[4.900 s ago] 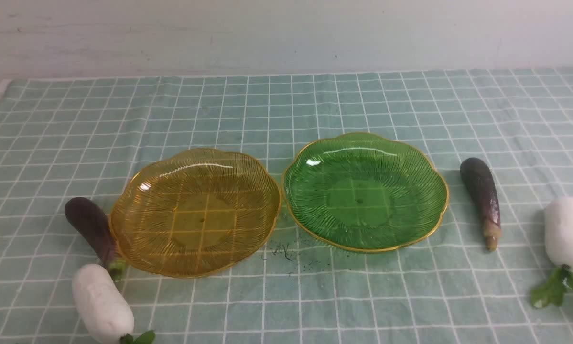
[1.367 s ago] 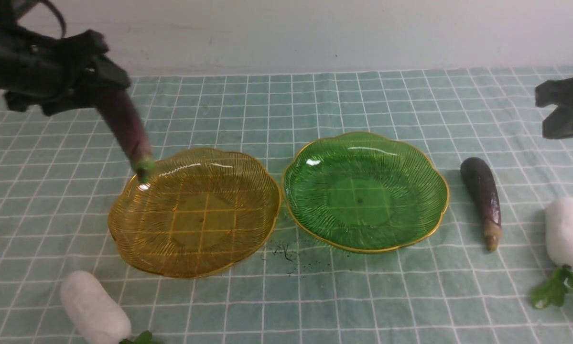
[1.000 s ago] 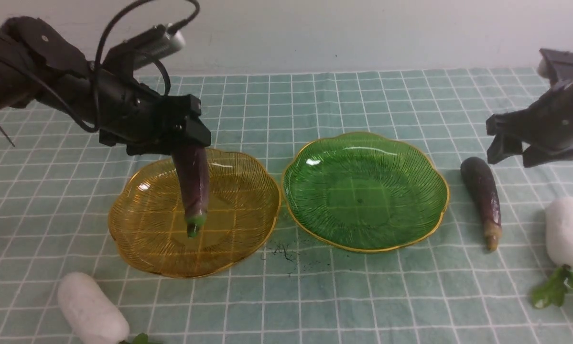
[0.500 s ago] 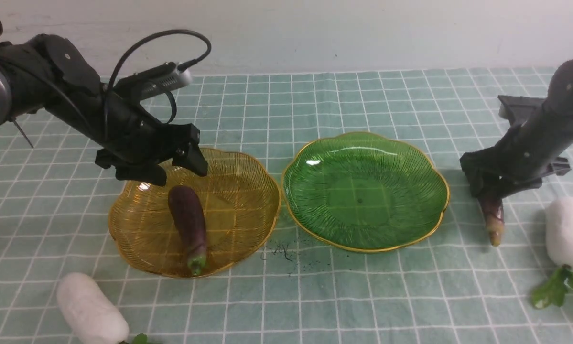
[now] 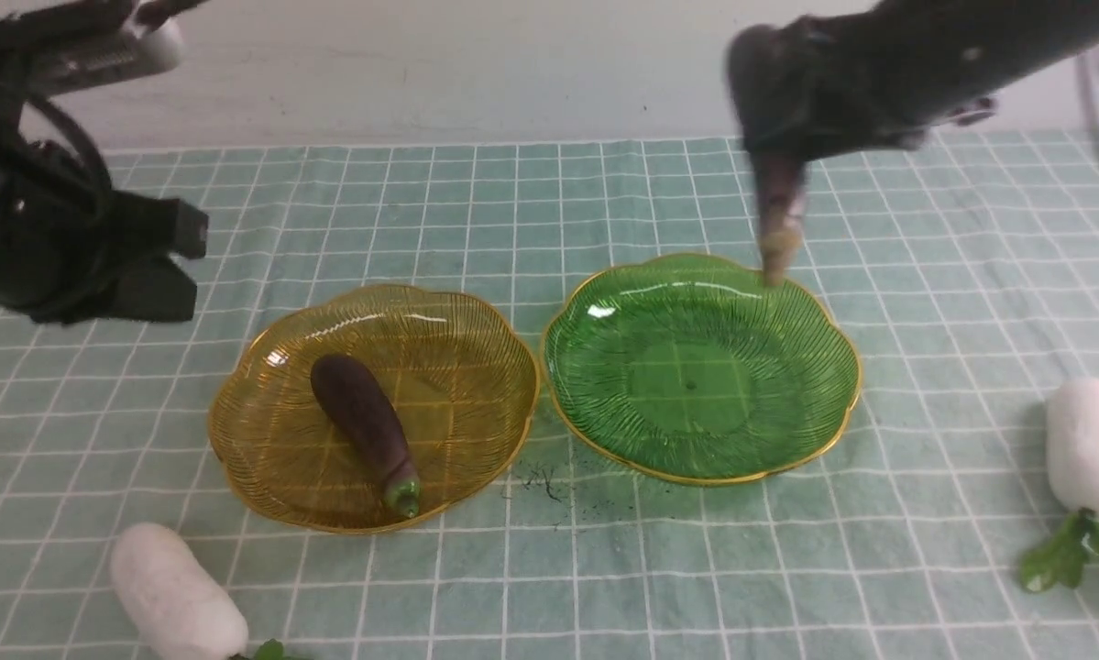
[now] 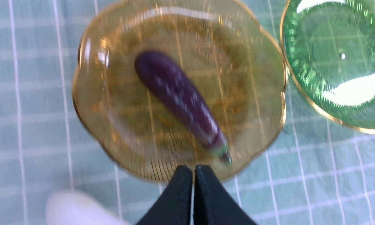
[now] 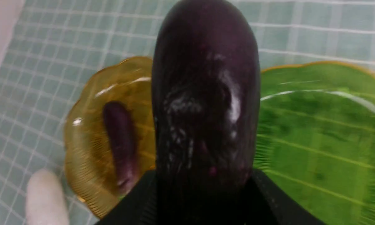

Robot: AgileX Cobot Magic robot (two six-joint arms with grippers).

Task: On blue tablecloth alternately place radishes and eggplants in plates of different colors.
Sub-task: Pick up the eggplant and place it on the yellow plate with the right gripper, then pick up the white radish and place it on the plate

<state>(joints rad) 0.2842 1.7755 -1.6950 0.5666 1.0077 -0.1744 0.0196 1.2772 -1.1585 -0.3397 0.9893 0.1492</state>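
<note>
Moved since earlier: the right end effector (image 5: 774,147) has lifted the tan-tipped eggplant (image 5: 778,206) off the cloth at 3 o'clock of the green plate (image 5: 696,385) and carried it over that plate's 1 o'clock rim. The left end effector (image 5: 169,261) has pulled back toward 9 o'clock.
Blue tablecloth (image 5: 549,202): covers the worktop, slightly wrinkled.
Plates: the amber plate (image 5: 457,367) sits at 9 o'clock of the green one, their rims almost touching.
Left end effector: empty, and in the wrist view its fingers are pressed nearly together.
Right end effector: clamped on the thick end of the tan-tipped eggplant, which hangs tip down, clear of the plate.
Radishes: the left radish (image 5: 178,591) lies at 7 o'clock of the amber plate, and the right radish (image 5: 1090,445) at 4 o'clock of the green plate. Both are still on the cloth.
Green-stemmed eggplant (image 5: 366,426): lies in the amber plate, stem toward 5 o'clock.
Handling, eggplant: probably light and stiff. The glossy skin looks slippery and the body tapers, so a hold on the thick end seems safest, with a low release.
Handling, radishes: plumper and rounded, so they need wider jaws. Grip across the mid-body, not the floppy leaves, since they may roll.
</note>
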